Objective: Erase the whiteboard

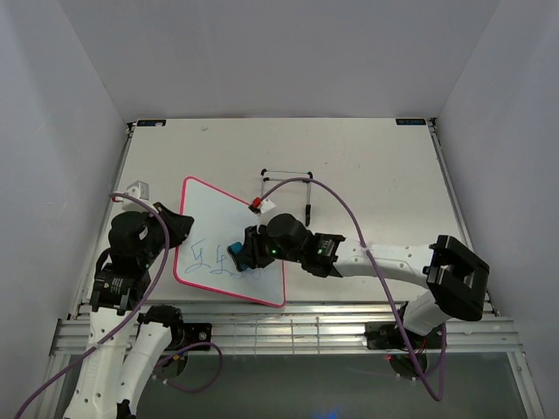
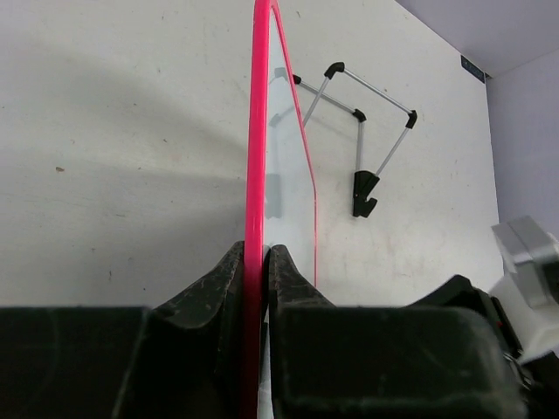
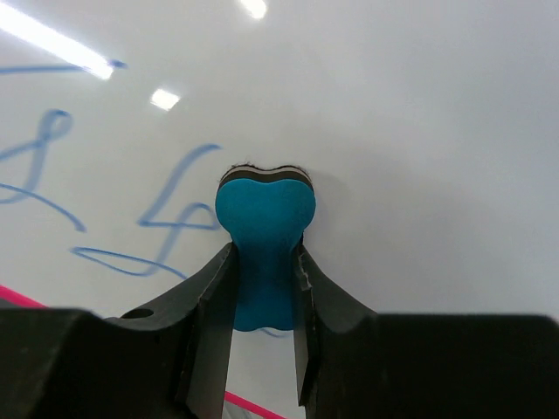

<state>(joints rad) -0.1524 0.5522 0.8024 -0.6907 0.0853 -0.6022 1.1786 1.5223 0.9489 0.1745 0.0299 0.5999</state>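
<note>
**Right gripper pinching the eraser on the board; left gripper clamped on the frame**

Whiteboard: is held up at a tilt by the left gripper, toward 8 o'clock from the table's centre in the top view, close to the arm bases and set a little askew. Blue scribbles cover its 7 o'clock part. The rest of the face looks blank.

Eraser: blue, at about 6 o'clock on the board, over the 3 o'clock end of the marks. Its dark felt end is against the face. The right jaws are pressed onto its narrow waist.

Left jaws: pressed onto the pink frame at the board's 9 o'clock edge. The wrist view shows the frame edge-on between the fingers.

Step in hand, as I read it: wiping, with the writing not yet cleared. To do it well:
- Hold the felt flat and pressed down.
- Sweep toward 9 o'clock across the strokes in overlapping passes.
- Stop short of the left fingers.

The glossy board would likely swing or tip under the wiping, so the left clamp should stay firm.

Wire stand: at 1 o'clock from the board, apart from it. A small red-and-white piece sits by the board's 1 o'clock edge; I cannot tell what it is.

Table: white, matte, faintly scuffed. Plain pale walls close it in on three sides.
</note>
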